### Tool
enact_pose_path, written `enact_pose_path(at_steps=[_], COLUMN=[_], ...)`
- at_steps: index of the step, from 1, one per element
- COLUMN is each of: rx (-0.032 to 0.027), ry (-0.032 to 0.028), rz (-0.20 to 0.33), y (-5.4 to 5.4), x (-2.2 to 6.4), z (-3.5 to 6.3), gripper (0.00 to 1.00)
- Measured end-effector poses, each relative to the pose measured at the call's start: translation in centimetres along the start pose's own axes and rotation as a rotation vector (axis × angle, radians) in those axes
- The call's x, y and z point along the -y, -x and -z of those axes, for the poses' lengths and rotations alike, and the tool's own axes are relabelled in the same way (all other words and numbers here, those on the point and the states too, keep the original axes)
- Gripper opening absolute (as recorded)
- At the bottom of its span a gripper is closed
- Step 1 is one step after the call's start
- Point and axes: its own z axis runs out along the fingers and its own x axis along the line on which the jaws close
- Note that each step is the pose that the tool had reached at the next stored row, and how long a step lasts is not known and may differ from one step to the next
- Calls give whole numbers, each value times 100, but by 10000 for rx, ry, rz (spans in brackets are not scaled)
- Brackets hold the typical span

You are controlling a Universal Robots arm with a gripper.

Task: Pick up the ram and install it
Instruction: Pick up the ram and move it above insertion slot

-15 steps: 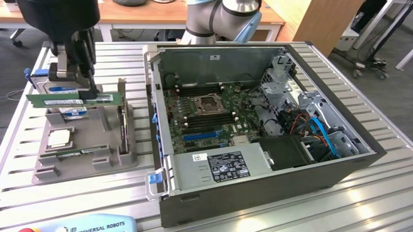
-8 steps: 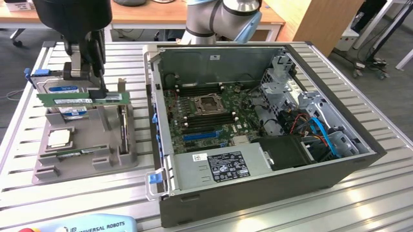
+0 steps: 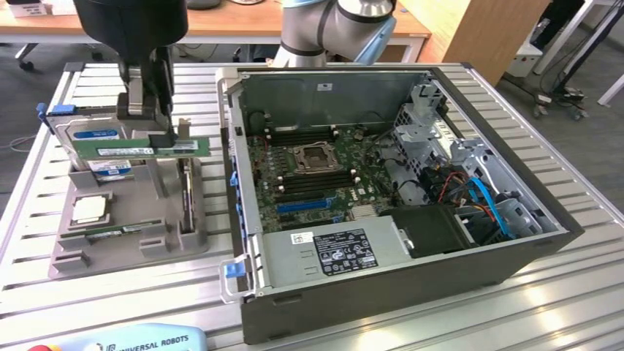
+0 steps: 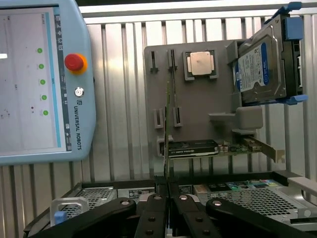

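The ram [image 3: 102, 150], a long green stick, is clamped near its middle by the tool [image 3: 151, 142], whose fingers are closed tight on its two flat faces. It hangs level and on edge, and in the exterior view its ends stick out to either side of the fingers. In the wrist view the ram [image 4: 167, 124] appears edge-on as a thin line running out from between the tool's [image 4: 167, 191] black fingers. It sits above the grey fixture [image 3: 127, 252], apart from the fixture's slots. It is in front of the hard drive [image 3: 98, 134], which stands on edge at the fixture's far end with its blue label showing. A square silver processor [image 3: 90, 210] lies flat in a pocket of the fixture, and a dark card [image 4: 193, 148] lies in another pocket nearby. The fixture rests on a slatted metal counter [image 3: 117, 292]. Just beside it, on the exterior view's right, is an open computer case [image 3: 390, 292] with its motherboard [image 3: 302, 175] exposed. A teach pendant [image 3: 131, 340] lies at the counter's near edge.
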Motion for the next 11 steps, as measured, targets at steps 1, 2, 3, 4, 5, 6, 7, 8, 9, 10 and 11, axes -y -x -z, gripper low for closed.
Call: enact_pose_path(at_steps=[1,2,3,4,5,6,7,8,9,10,11], rx=[0,1,1,1,1,1,1,1,2,2,3], ry=[0,0,0,0,0,0,0,1,0,1,0], rz=[1,0,0,-1,0,0,0,0,1,1,1], y=[2,5,8,10,12,13,15,17,18,20,22], x=[13,25,38,51,65,79,94,111,129,148,167], z=[1,1,1,2,3,3,4,5,5,7,7], gripper=[11,11,11,11,11,11,11,11,11,11,11])
